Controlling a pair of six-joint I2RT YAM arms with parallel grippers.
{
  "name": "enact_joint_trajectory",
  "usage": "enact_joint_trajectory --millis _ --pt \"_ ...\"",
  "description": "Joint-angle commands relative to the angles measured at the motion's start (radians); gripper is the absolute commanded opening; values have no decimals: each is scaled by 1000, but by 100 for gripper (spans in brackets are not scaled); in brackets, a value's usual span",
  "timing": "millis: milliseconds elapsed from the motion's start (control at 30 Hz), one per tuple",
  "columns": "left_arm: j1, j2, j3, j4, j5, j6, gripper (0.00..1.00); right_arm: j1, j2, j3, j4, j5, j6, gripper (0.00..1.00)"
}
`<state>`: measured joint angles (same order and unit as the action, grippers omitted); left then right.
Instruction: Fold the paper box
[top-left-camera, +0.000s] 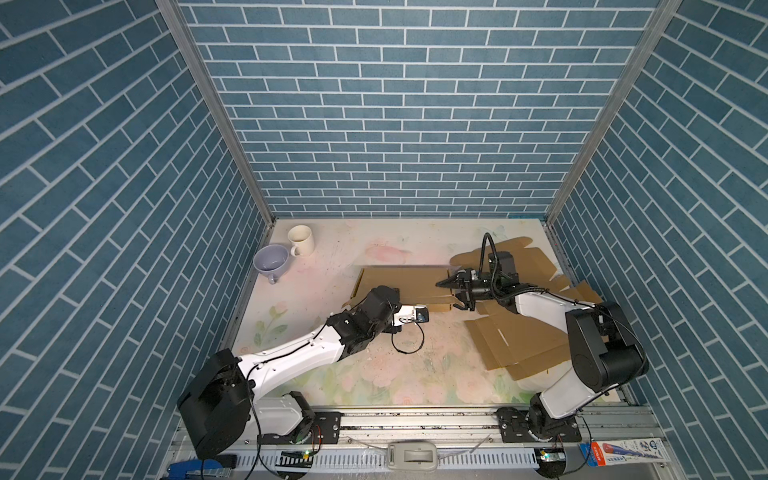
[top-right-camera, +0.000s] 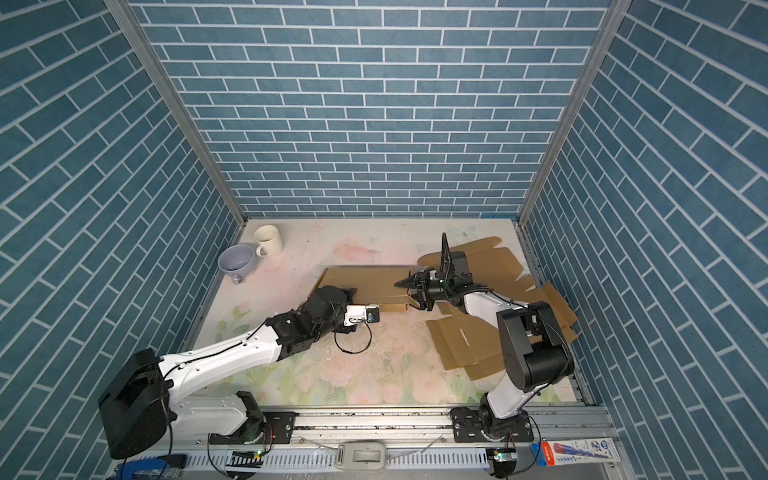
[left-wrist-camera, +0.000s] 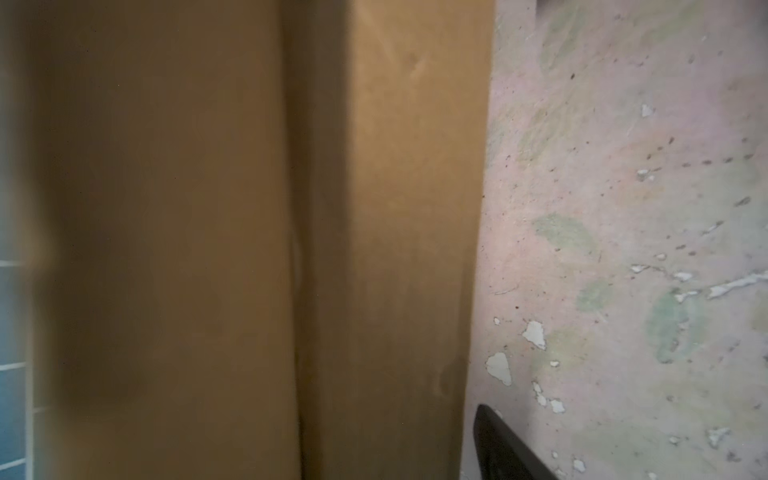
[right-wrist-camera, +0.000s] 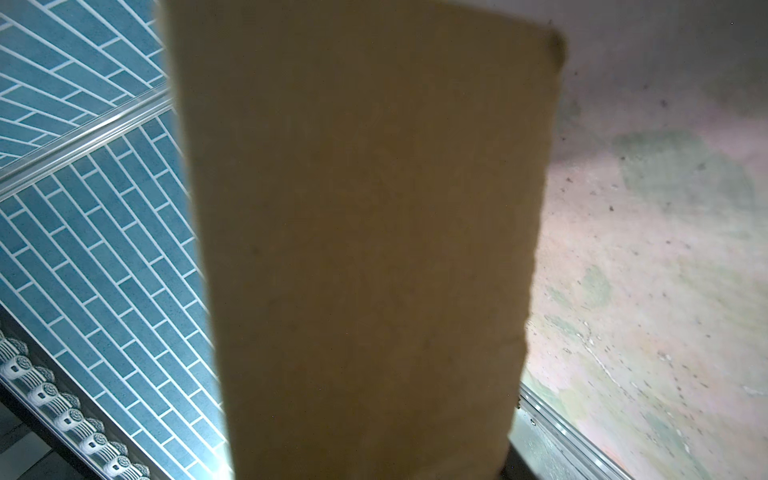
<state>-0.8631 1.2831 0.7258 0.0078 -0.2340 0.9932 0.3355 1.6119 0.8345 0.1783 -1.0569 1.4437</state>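
Paper box (top-left-camera: 401, 282) near mid-dial on the table (top-left-camera: 332, 374), a shade toward twelve, long side running nine to three. Judged only partly formed: far long wall seemingly raised, flap at the nine o'clock end tilted up, near side low and loose toward three, nothing visibly tucked or locked. By that reading, left to do: standing the remaining walls, tucking the end flaps, closing the lid.

Left gripper (top-left-camera: 386, 293) reaching in from seven o'clock, up against the middle of the box's near long side. Just one dark finger (left-wrist-camera: 498, 449) on show in the wrist view, beside a brown panel, so cannot tell whether clamped or merely apart. Right gripper (top-left-camera: 451, 296) in from five o'clock at the box's three o'clock end, jaws most likely gripping that end. Brown flap filling the middle of its wrist view.

Around: white mug (top-left-camera: 301, 240) and lilac cup (top-left-camera: 271, 259) just beside each other in the ten-to-eleven corner, well apart from the work. Flat cardboard blanks (top-left-camera: 515, 343) spread from two round to four o'clock, partly under the right arm. Probably the main nuisance, liable to snag or shift with any elbow sweep.
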Motion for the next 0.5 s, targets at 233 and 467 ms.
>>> enact_joint_trajectory --millis 233,467 --pt "-24 -33 -76 204 -112 156 58 22 -48 -17 -35 -87 49 50" --pt "-24 -50 -32 34 -90 115 49 6 -99 -34 -31 -91 44 67"
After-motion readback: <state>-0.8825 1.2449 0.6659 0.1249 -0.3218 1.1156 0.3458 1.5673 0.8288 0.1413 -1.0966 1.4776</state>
